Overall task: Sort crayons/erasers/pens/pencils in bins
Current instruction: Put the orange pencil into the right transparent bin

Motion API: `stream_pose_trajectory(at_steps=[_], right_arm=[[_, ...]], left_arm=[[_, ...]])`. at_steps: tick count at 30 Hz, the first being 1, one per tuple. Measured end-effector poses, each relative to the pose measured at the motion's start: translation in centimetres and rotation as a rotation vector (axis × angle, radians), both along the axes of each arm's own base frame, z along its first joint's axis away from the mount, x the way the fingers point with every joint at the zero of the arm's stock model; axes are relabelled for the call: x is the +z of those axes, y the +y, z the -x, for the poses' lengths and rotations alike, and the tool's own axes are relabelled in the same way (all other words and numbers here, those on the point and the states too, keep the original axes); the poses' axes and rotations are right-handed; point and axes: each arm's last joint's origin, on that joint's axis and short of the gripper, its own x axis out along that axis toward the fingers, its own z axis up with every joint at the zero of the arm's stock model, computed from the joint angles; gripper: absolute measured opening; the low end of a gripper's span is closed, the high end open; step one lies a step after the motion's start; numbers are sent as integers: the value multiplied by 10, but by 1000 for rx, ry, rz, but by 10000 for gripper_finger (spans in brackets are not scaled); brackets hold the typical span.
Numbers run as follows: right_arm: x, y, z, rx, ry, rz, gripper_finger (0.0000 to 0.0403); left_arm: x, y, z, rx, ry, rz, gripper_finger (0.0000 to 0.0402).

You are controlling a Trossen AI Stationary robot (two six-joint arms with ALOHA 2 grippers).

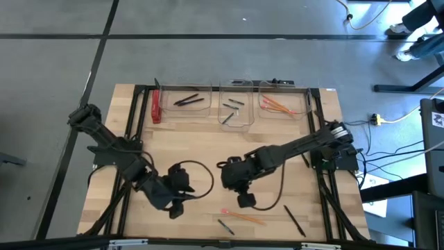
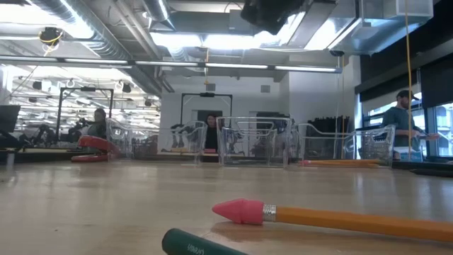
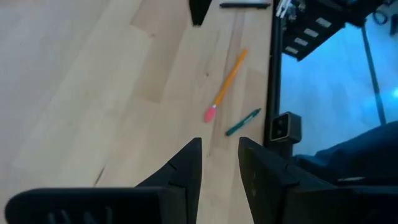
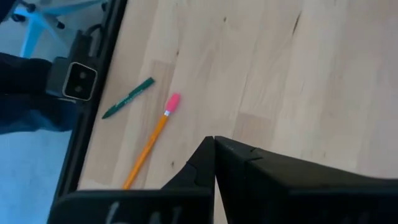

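An orange pencil (image 1: 243, 217) with a pink eraser tip (image 2: 241, 210) lies flat on the table near its front edge, with a short dark green crayon (image 1: 225, 226) beside it. A black pen (image 1: 295, 222) lies to their right. Three clear bins stand at the far edge: the left bin (image 1: 182, 104) holds pens, the middle bin (image 1: 236, 110) crayons, the right bin (image 1: 281, 104) pencils. My left gripper (image 3: 219, 163) is open and empty, left of the pencil (image 3: 225, 87). My right gripper (image 4: 214, 155) is shut and empty, above the table just beyond the pencil (image 4: 146, 149) and crayon (image 4: 129, 98).
A thick red bar (image 1: 156, 107) lies left of the left bin. A black cable loop (image 1: 198, 173) on my left gripper hangs above the table between the arms. A black metal frame (image 1: 319, 139) rims the table. People show in the room beyond.
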Motion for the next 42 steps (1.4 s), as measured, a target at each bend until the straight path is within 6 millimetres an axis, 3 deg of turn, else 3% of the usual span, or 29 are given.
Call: stream_pose_trajectory(at_steps=[7,20,26,32,42], right_arm=[[-8,3,-8,-63,13,-33,31],[-6,18,-8,-5,-48,-43,153],[-7,35,-7,19,-127,-41,166],[-22,48,-8,-61,-187,-62,161],[-80,65,-6,-16,-156,-36,160]], left_arm=[[4,-10,12,20,-56,-28,98],[8,-9,19,52,-89,-73,98],[8,-9,19,56,-91,-78,98],[8,-9,19,57,-92,-78,98],[9,-8,18,82,-109,-92,98]])
